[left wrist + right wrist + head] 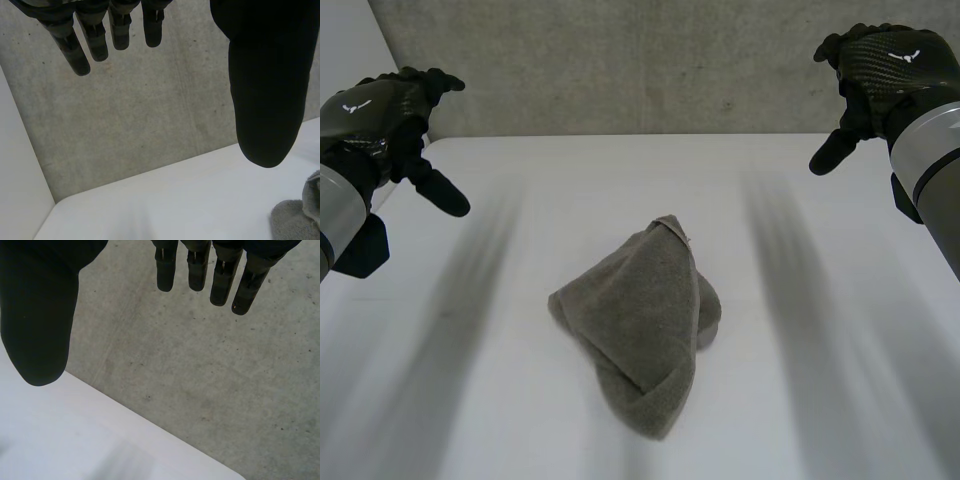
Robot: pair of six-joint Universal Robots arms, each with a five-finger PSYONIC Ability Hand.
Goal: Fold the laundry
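Left wrist view: fingers (72, 50) straight and slack, gripping nothing; same for the right fingers (165, 275). Left hand (380, 120) and right hand (880, 65) up in the air, well apart from the towel (640, 320), one to either side of it. Towel bunched on the table (520, 230), loosely doubled, not flat. Risks pinching stacked layers together on a blind grab — likely drags the lump instead of freeing an edge.

No readable text, no labels — none.

A lab-like test space (plain and spare): concrete wall (620, 60) behind a white table (820, 400).
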